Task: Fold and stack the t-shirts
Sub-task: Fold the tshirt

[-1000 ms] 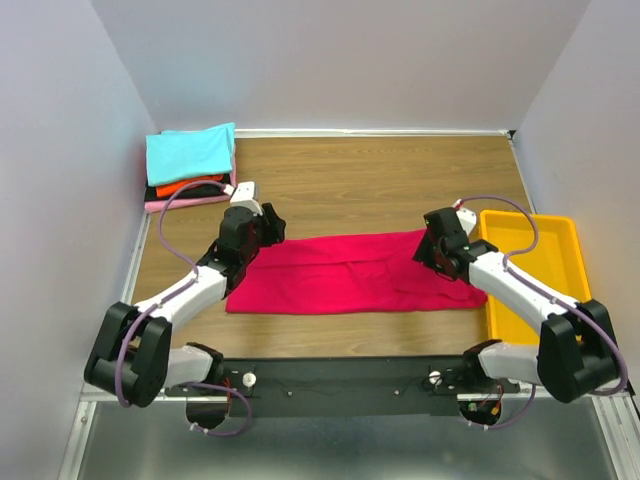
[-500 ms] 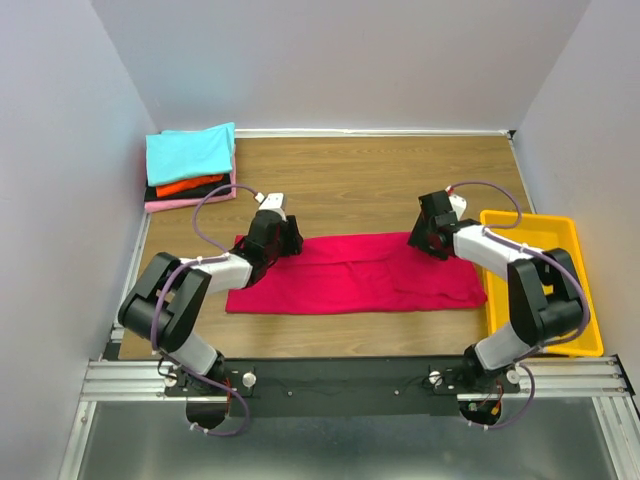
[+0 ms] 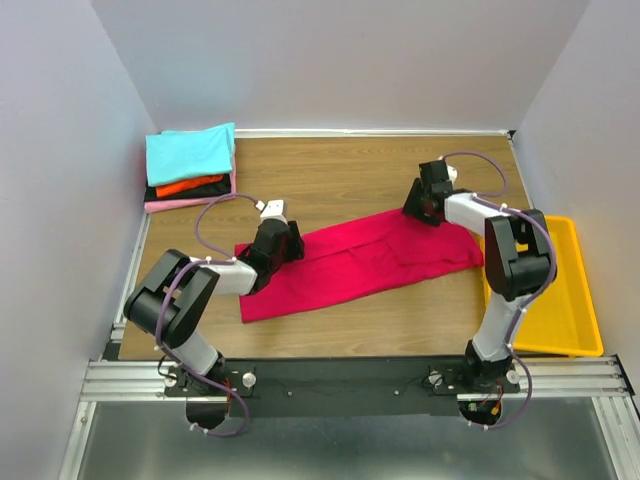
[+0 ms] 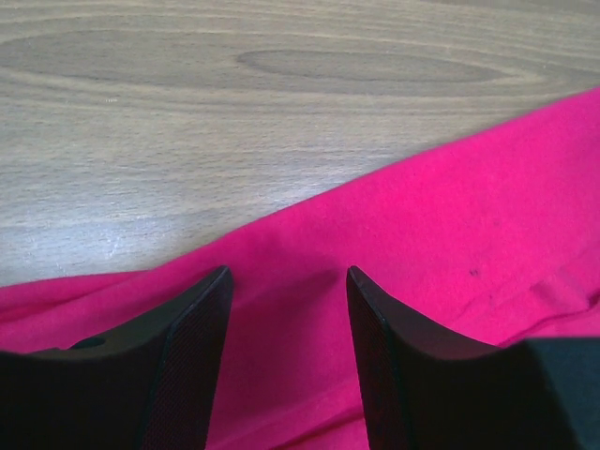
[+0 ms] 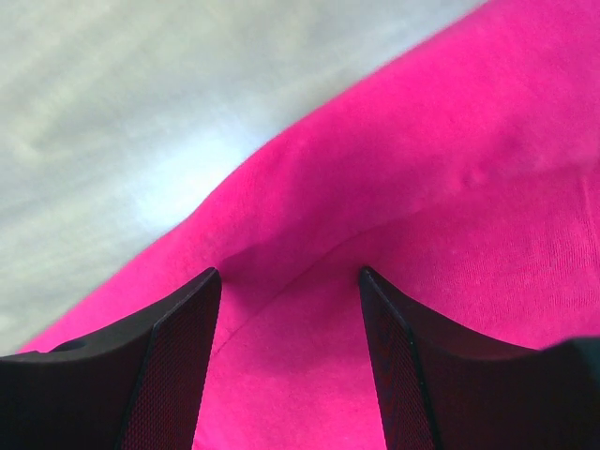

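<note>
Four folded t-shirts form the stack [image 3: 190, 168]; right of that stack we see the crimson t-shirt [image 3: 360, 262] unfolded, left end effector [image 4: 286, 281] and right end effector [image 5: 286, 277] released atop it.

Crimson t-shirt [image 3: 370, 255], wood-grain brown table [image 3: 340, 170], yellow bin [image 3: 575, 300], cyan-topped stack [image 3: 190, 152].

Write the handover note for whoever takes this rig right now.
Left gripper: open, jaws set down on the red shirt near its left end.
Right gripper: open, on the shirt's far right corner, with a crease of cloth between the jaws.
Red shirt: a long band lying slantwise across the table.
Done: stack of folded shirts in the far left corner, cyan on top.
Left: finish folding the red shirt and add it to the stack.
</note>
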`<action>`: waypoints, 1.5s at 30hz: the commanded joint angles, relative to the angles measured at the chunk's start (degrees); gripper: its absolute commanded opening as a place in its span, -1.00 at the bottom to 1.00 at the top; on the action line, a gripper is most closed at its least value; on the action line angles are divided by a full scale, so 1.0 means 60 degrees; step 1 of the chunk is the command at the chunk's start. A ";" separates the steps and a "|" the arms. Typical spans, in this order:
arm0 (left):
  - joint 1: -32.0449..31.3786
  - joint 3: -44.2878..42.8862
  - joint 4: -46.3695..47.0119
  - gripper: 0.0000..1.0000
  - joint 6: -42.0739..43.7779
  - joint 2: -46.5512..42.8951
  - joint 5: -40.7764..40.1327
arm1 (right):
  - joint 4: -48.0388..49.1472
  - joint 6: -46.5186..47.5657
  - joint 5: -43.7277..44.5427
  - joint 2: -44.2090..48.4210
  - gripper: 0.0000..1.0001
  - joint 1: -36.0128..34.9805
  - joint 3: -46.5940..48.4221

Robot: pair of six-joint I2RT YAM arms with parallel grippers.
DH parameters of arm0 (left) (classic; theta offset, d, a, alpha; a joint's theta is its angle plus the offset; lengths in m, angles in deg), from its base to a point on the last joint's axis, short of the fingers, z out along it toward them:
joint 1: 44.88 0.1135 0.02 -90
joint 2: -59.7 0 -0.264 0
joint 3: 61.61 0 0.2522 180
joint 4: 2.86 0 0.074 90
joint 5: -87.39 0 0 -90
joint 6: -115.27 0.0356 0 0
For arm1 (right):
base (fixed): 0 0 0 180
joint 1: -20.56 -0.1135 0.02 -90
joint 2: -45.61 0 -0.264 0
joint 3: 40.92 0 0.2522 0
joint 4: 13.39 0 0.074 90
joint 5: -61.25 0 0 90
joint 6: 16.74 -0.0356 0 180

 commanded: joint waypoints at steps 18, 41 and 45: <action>-0.3573 0.1844 -0.0740 0.20 -0.4034 -0.0272 -0.1666 | -0.1104 0.1955 -0.4831 -0.6182 0.36 0.0160 0.7477; -0.5803 0.1052 -0.1413 0.22 -0.5647 0.0140 -0.1650 | -0.1983 0.2145 -0.6650 -0.8603 0.43 -0.0280 1.1540; -0.5877 0.1170 -0.1837 0.22 -0.5764 -0.0533 -0.1928 | -0.1983 0.2423 -0.6708 -0.8281 0.45 -0.0353 1.1584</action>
